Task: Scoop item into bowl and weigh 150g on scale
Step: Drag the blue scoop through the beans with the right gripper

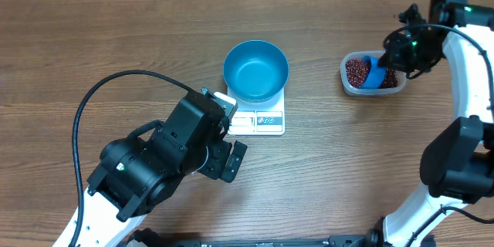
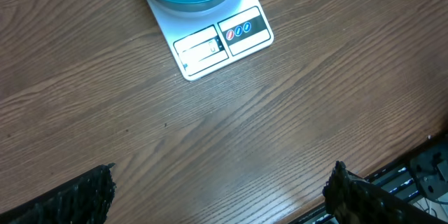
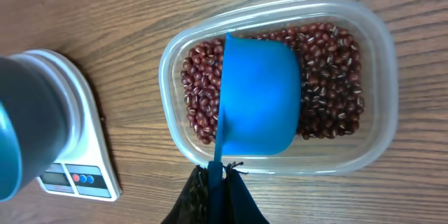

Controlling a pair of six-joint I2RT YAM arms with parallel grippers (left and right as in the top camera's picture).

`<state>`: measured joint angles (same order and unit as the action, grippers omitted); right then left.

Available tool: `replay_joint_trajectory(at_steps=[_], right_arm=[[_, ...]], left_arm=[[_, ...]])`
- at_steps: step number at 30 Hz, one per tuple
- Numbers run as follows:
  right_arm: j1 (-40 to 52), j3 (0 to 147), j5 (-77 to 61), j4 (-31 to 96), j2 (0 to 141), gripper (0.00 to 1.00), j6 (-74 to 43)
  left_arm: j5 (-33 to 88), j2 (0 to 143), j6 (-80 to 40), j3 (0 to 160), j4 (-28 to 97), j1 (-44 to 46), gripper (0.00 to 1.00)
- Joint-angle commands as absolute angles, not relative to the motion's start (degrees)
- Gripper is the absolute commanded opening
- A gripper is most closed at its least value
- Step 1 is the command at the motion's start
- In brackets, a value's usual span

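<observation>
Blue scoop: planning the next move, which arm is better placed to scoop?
Right. The right gripper is shut on the small blue plastic scoop in the red-brown beans; the left gripper is open, empty.

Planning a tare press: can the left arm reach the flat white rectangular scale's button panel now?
Likely yes: open left gripper hangs near the scale; only bare wooden table before its button panel.

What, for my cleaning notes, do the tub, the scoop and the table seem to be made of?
The tub looks like clear glossy plastic: the table shows through its rim. The scoop seems smooth opaque blue plastic with a soft sheen. The table shows matte wood grain; solid wood or laminate, I cannot tell.
</observation>
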<state>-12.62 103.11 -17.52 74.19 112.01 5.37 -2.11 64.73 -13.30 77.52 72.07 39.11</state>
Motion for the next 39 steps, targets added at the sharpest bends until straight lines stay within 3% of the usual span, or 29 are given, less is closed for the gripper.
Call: replay_joint_trajectory(at_steps=[1,14,26,39], right_arm=[[-13.8,103.6,-22.6,73.9,109.6,0.04,7.5],[-10.5,102.3,-16.6,73.8,110.6,0.04,7.8],[-9.6,102.3,-27.3,74.1,111.2,0.04,9.4],[-14.9,102.3,-27.4,74.3,111.2,0.04,9.5]], left_arm=[[-1.9,64.5,-12.4,78.2,72.0,39.0,1.0],[-1.9,64.5,-12.4,78.2,72.0,39.0,1.0],[-1.9,64.5,-12.4,78.2,72.0,39.0,1.0],[-1.9,64.5,-12.4,78.2,72.0,39.0,1.0]])
